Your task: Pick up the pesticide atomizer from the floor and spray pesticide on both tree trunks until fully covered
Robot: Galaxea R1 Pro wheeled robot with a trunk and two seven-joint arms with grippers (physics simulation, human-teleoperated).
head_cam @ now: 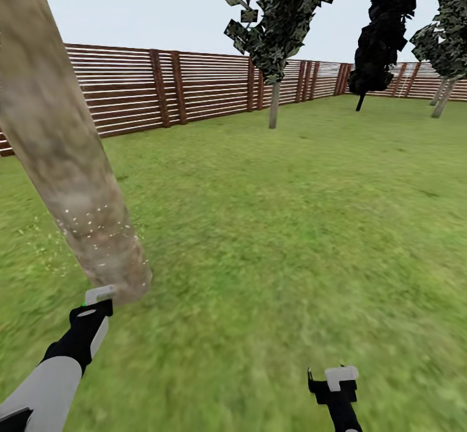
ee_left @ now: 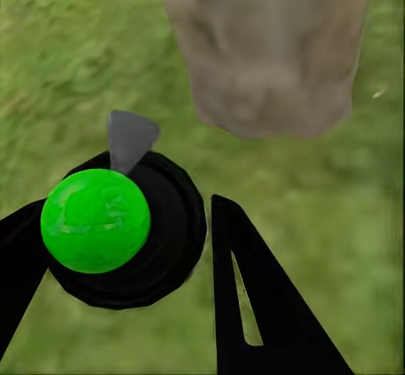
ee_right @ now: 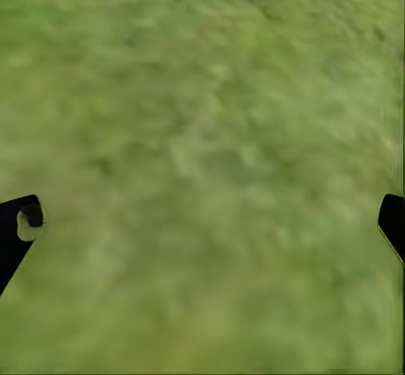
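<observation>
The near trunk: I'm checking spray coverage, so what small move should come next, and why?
Probably tilt the atomizer, held in the left gripper, slightly upward: white specks dot only the near trunk's lower part, while the bark above looks bare.

Slatted brown fence rings the lawn (blurry green turf) under a pale grey sky.

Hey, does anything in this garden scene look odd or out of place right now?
Only one thing: pale specks dot the near tree trunk low down and scatter over the grass to its left, in front of the atomizer held in the left claw. That trunk leans in the head view. Otherwise, nothing stands out.
</observation>
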